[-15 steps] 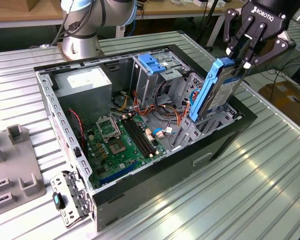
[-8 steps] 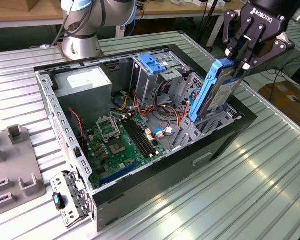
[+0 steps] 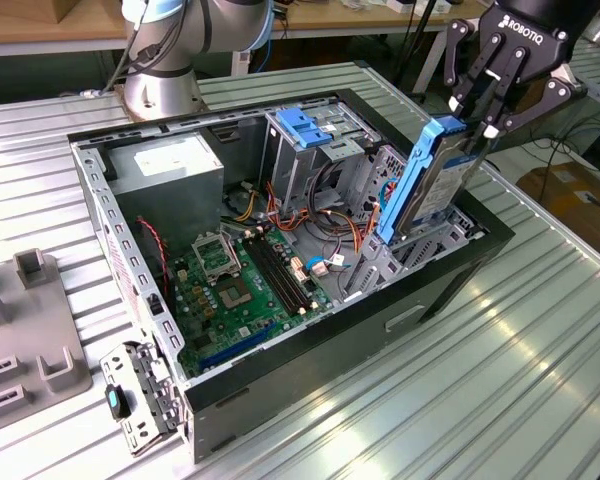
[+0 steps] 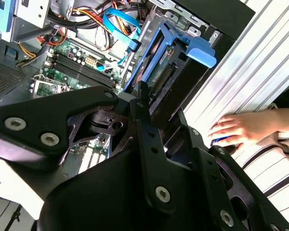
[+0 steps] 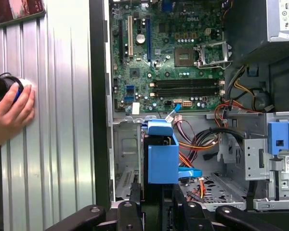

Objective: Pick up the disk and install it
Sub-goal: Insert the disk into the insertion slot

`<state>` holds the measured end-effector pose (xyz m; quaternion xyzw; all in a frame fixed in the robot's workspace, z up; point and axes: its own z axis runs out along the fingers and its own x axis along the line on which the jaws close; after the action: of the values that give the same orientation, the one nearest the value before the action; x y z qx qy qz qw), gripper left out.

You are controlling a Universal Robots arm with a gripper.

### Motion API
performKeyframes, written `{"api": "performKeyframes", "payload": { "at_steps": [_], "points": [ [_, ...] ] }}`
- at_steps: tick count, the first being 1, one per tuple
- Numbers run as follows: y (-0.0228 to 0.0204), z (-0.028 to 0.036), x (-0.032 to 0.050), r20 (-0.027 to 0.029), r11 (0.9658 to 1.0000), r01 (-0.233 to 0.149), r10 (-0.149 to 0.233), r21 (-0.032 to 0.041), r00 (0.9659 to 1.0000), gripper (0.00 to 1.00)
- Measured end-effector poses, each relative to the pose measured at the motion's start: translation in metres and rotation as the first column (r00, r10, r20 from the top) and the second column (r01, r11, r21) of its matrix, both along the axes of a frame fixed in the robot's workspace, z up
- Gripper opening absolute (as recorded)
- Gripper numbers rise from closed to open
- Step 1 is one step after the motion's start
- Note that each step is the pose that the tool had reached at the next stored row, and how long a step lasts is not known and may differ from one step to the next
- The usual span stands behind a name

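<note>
Ribbed metal counter (image 3: pixel 520 380) carries open computer case (image 3: pixel 110 230), motherboard (image 3: pixel 245 290) exposed inside. End effector (image 3: pixel 483 128) hangs over case end at exterior view's right, fingers clamped on top edge of disk (image 3: pixel 420 185). Disk stands on edge, tilted, blue frame edge toward exterior view's left, lower end down in drive bay by case wall. Other blue bracket (image 3: pixel 305 125) sits atop far cage, well apart. Person's hand (image 5: pixel 9 113) rests on counter just outside case in first wrist view.

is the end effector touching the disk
Touching. The exterior view shows the end effector clamped on the upper edge of the disk, with a finger on each side and no gap.
</note>
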<state>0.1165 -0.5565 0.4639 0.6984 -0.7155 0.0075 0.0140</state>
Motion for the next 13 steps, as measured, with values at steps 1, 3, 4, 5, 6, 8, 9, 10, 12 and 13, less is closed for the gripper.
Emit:
{"api": "performKeyframes", "payload": {
  "at_steps": [1, 3, 4, 5, 6, 8, 9, 10, 12, 13],
  "points": [
    [0.0001, 0.0001, 0.0, 0.0, 1.0, -0.005, 0.005, -0.0002, 1.0, 0.35],
    [0.0001, 0.0001, 0.0, 0.0, 1.0, -0.005, 0.005, -0.0001, 1.0, 0.35],
    [0.0006, 0.0001, 0.0, 0.0, 1.0, -0.005, 0.005, -0.0001, 1.0, 0.35],
    [0.0007, 0.0001, 0.0, 0.0, 1.0, -0.005, 0.005, -0.0002, 1.0, 0.35],
    [0.0007, 0.0, 0.0, 0.0, 1.0, -0.005, 0.005, -0.0001, 1.0, 0.35],
    [0.0007, -0.0001, 0.0, 0.0, 1.0, -0.005, 0.005, -0.0001, 1.0, 0.35],
    [0.0008, -0.0009, 0.0, 0.0, 1.0, -0.005, 0.005, 0.0001, 1.0, 0.35],
    [0.0008, -0.0016, 0.0, 0.0, 1.0, -0.005, 0.005, -0.0001, 1.0, 0.35],
    [0.0008, -0.0053, 0.0, 0.0, 1.0, -0.005, 0.005, -0.0001, 1.0, 0.35],
    [0.0008, -0.0074, 0.0, 0.0, 1.0, -0.006, 0.006, -0.0001, 1.0, 0.35]
  ]
}}
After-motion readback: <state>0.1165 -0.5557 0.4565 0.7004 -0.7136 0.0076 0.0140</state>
